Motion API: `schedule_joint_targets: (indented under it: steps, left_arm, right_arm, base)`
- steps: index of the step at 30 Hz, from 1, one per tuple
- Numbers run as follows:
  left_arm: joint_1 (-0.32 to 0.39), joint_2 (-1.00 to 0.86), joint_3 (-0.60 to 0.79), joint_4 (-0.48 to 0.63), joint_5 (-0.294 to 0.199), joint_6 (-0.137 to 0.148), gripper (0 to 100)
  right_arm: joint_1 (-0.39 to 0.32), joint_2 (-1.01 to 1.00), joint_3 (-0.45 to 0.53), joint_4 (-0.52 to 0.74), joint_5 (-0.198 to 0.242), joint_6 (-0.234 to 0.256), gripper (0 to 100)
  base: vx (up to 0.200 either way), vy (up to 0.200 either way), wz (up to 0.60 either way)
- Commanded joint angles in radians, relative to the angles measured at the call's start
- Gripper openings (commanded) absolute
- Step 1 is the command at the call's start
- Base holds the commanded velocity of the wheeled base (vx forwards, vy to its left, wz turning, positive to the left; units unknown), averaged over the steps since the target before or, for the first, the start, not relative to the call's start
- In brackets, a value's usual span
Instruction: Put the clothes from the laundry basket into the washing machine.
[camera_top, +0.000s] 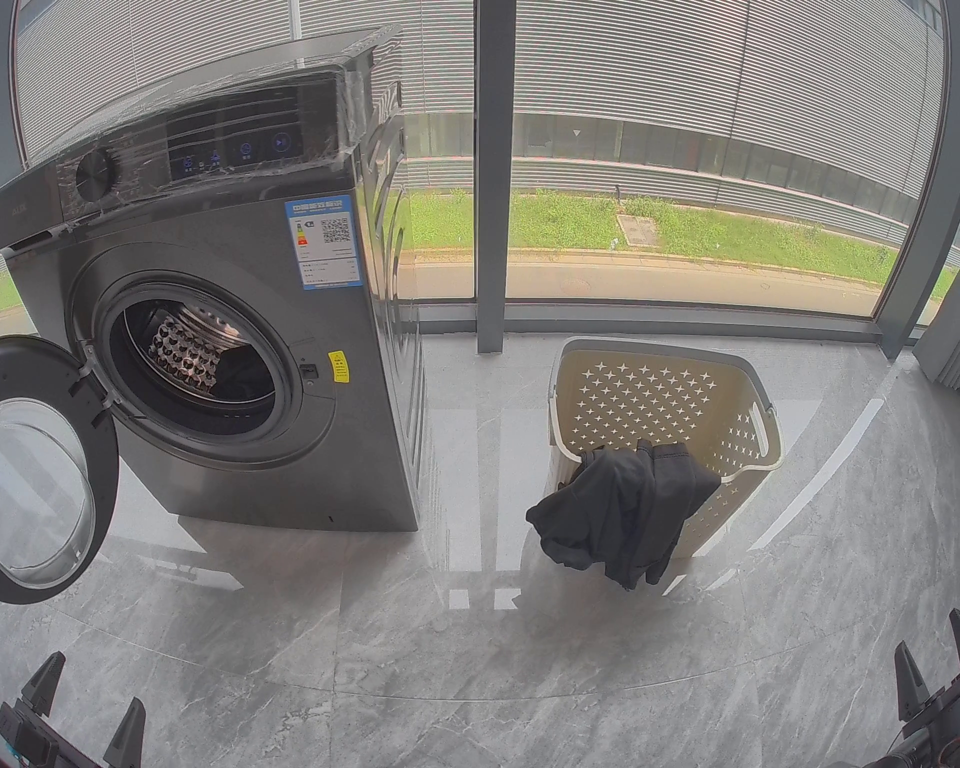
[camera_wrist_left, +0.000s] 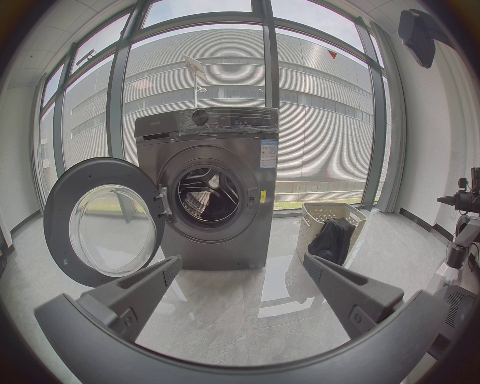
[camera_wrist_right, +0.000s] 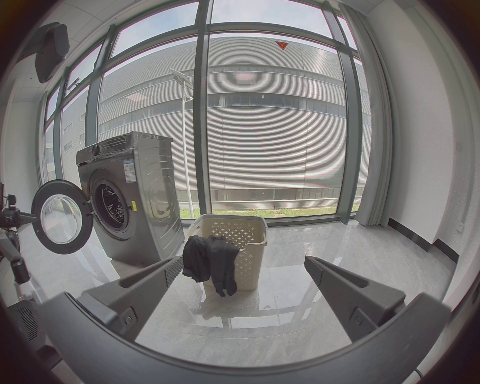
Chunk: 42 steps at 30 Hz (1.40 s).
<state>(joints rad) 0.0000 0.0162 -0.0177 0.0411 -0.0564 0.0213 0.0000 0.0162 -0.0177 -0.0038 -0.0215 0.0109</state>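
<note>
Left hand (camera_wrist_left: 241, 261) apart | right hand (camera_wrist_right: 242, 261) apart | clothes (camera_top: 620, 510) draped over basket (camera_top: 650, 400) rim | washing machine (camera_top: 370, 450) door (camera_top: 45, 470) open

The washing machine (camera_top: 380, 400) is standing on the floor (camera_top: 450, 650) at the left, its door (camera_top: 50, 480) hanging open to its left, while the laundry basket (camera_top: 640, 400) is sitting apart to its right, both before the window (camera_top: 690, 150), and the clothes (camera_top: 620, 510) are hanging over the basket's near rim.
</note>
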Motion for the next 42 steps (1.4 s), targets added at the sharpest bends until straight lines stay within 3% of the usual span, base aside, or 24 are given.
schedule_joint_targets:
  steps: [1,20,29,38,42]
  left_arm:
    - [0.000,-0.015,0.016,0.000,0.000,0.000,100]
    - [0.000,-0.015,0.016,0.000,0.000,-0.001,100]
    - [0.000,-0.015,0.016,0.000,0.000,-0.001,100]
    - [0.000,-0.015,0.016,0.000,0.000,-0.001,100]
    - [0.000,-0.015,0.016,0.000,0.000,-0.003,100]
  right_arm:
    - [0.000,-0.016,0.018,-0.001,0.000,0.000,100]
    - [0.000,-0.016,0.018,-0.001,0.000,0.000,100]
    - [0.000,-0.016,0.018,-0.001,0.000,0.000,100]
    - [0.000,-0.016,0.018,-0.001,0.000,0.000,100]
    - [0.000,-0.016,0.018,-0.001,0.000,0.000,100]
  base:
    - [0.000,0.000,0.00]
    - [0.200,0.000,0.00]
    - [0.000,0.000,0.00]
    - [0.000,-0.200,0.00]
    - [0.000,0.000,0.00]
